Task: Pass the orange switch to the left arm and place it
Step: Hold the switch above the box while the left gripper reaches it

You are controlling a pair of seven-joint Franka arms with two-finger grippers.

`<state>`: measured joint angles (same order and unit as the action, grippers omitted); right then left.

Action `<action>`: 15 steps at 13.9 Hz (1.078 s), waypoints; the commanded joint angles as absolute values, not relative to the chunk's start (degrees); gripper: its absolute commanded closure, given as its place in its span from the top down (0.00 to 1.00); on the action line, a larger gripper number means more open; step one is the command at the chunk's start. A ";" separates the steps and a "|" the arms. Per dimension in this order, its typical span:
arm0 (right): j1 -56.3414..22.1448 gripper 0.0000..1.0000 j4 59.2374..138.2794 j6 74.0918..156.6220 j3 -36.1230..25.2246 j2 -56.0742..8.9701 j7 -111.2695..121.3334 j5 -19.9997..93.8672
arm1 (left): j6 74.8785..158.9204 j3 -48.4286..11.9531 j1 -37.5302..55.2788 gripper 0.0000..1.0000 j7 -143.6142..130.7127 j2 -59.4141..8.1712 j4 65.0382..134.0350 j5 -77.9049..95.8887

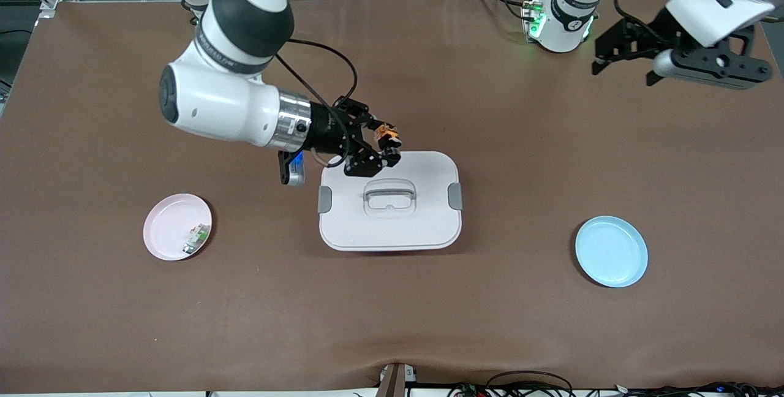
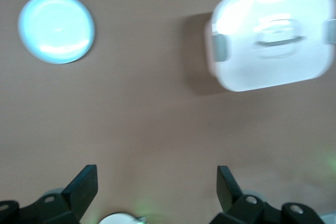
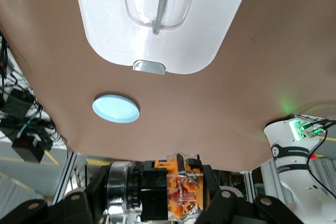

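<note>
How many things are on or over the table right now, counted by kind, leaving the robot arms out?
Plates: 2, a pink plate and a blue plate
Boxes: 1, the white box
Small parts: 2, the orange switch held in the right gripper over the box's edge, and a green-and-white part on the pink plate
Total: 5

No readable text anywhere (arm markings illegible).

The table (image 1: 551, 152) wears a matt brown covering. The box (image 1: 422, 225) looks like smooth white plastic with grey latches. Both arms (image 1: 220, 103) are glossy white with a brushed metal wrist ring.
</note>
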<state>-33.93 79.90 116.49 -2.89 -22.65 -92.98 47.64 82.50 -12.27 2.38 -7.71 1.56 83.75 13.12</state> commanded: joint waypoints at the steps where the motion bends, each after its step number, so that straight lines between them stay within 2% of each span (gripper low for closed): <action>1: -36.64 0.31 77.09 116.63 -3.34 -23.63 -100.71 40.10 | 84.29 -12.39 2.11 1.00 -7.91 -0.25 82.79 19.40; 6: -38.93 0.30 76.29 124.09 -3.16 -26.10 -101.77 40.52 | 87.09 -12.39 2.20 1.00 -7.91 -4.03 82.79 28.90; 11: -40.34 0.30 76.11 127.35 -3.16 -26.81 -102.22 41.92 | 92.45 -12.83 6.40 1.00 -7.91 -8.16 83.23 30.23; 15: -41.13 0.30 73.30 128.06 -3.16 -29.00 -104.33 41.92 | 99.92 -12.83 10.10 1.00 -8.00 -11.16 83.32 32.33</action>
